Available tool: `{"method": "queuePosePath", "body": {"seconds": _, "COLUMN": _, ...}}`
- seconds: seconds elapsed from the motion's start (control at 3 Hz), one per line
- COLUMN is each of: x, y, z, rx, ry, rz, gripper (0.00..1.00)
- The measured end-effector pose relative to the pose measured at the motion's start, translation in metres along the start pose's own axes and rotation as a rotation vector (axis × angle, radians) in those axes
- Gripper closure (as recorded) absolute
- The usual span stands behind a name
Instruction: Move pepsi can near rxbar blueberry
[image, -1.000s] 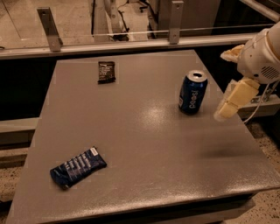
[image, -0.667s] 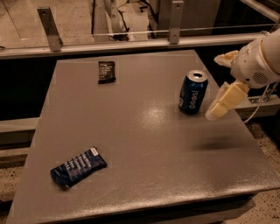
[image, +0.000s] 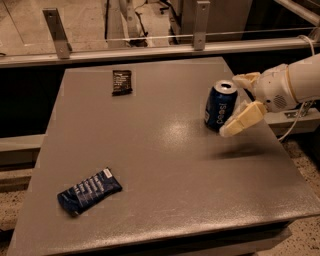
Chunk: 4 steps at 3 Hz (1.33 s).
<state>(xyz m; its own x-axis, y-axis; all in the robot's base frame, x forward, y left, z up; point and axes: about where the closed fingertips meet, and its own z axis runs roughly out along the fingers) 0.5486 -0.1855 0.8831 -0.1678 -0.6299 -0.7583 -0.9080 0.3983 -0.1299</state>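
Observation:
The dark blue pepsi can (image: 220, 106) stands upright on the right side of the grey table (image: 165, 160). The blue rxbar blueberry wrapper (image: 89, 191) lies flat near the front left corner. My gripper (image: 241, 102) comes in from the right, open, with one cream finger (image: 243, 119) at the can's front right and the other (image: 247, 80) behind its top right. The can sits at the mouth of the fingers, not gripped.
A small dark wrapped bar (image: 122, 82) lies at the back left of the table. A metal rail with posts (image: 55, 32) runs behind the table. A white cable (image: 295, 125) hangs off the right side by my arm.
My gripper has moved left toward the pepsi can, so its fingers now flank the can's right side. The can and both bars have not moved.

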Motion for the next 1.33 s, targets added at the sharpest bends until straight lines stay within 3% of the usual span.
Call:
{"method": "queuePosePath", "body": {"seconds": 0.33, "x": -0.006, "y": 0.000, "z": 0.020, "rx": -0.043, "ry": -0.096, "rz": 0.037, "gripper": 0.17}}
{"method": "queuePosePath", "body": {"seconds": 0.67, "x": -0.010, "y": -0.001, "z": 0.030, "rx": -0.072, "ry": -0.158, "rz": 0.065, "gripper": 0.41}}
{"method": "queuePosePath", "body": {"seconds": 1.0, "x": -0.008, "y": -0.006, "z": 0.028, "rx": -0.075, "ry": -0.196, "rz": 0.086, "gripper": 0.64}}
{"method": "queuePosePath", "body": {"seconds": 1.33, "x": -0.020, "y": -0.021, "z": 0.004, "rx": -0.045, "ry": -0.219, "rz": 0.068, "gripper": 0.88}}
